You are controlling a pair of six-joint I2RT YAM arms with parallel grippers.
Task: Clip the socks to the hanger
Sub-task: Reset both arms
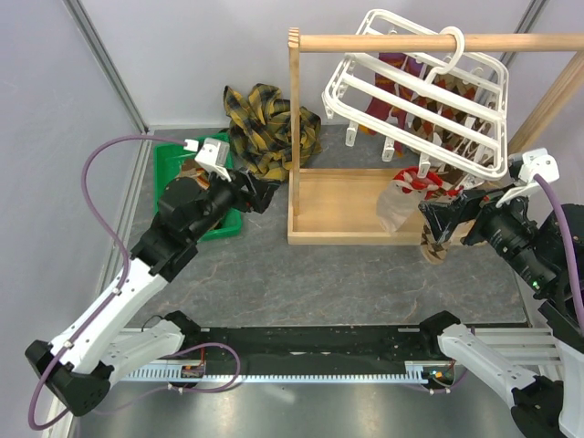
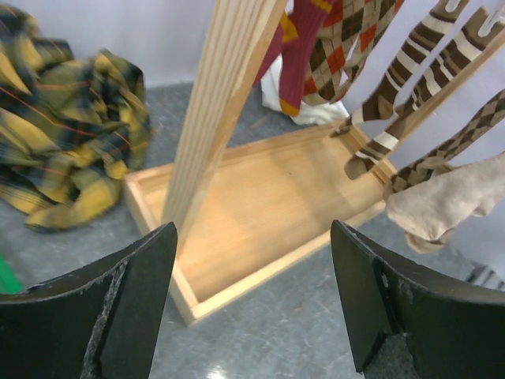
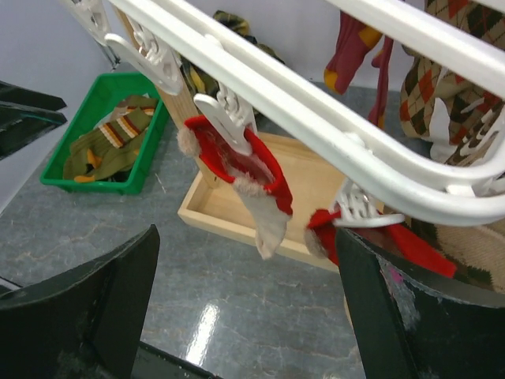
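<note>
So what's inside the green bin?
Olive socks with orange-red stripes lie bunched in the green bin. Whatever sits beneath them is hidden, and from above the left arm covers most of it.

The white grid hanger [image 3: 316, 110] hangs tilted above the right claw [image 3: 245, 308]. Red-trimmed socks [image 3: 241, 162] dangle clipped just ahead of it; olive striped socks [image 3: 106, 142] lie well left

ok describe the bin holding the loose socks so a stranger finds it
From the wooden rack mid-table, look left past the plaid cloth. The bin sits just beyond it: the only bright green thing, with olive striped socks inside.
</note>
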